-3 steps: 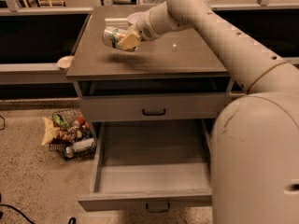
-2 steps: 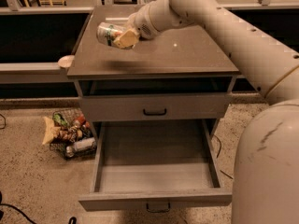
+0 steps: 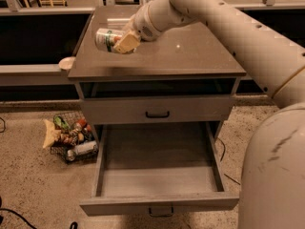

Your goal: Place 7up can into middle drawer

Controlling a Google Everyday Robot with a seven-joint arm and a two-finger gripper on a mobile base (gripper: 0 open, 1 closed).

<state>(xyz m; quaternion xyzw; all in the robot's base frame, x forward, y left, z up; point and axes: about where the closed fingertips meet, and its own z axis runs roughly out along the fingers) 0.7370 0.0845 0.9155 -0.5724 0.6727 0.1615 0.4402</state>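
Note:
The 7up can [image 3: 106, 38], pale silvery with green lettering, lies on its side in my gripper [image 3: 123, 41], held above the left part of the cabinet top [image 3: 190, 56]. My gripper is shut on the can, with a tan finger pad [image 3: 127, 43] across its front. My arm comes in from the upper right. The middle drawer [image 3: 159, 175] is pulled wide open below, grey and empty inside, with its dark handle [image 3: 160, 212] at the front. The grey drawer front above it [image 3: 157, 109] is closed.
A wire basket of snacks and bottles [image 3: 70, 138] sits on the floor left of the cabinet. A small pale dish [image 3: 66, 62] sits on the ledge at the cabinet's left. My base [image 3: 274, 175] fills the right foreground. A cable [image 3: 19, 216] runs on the floor.
My gripper has lifted the can a little off the cabinet top and shifted it left. The view has not moved, so the cabinet looks the same size.

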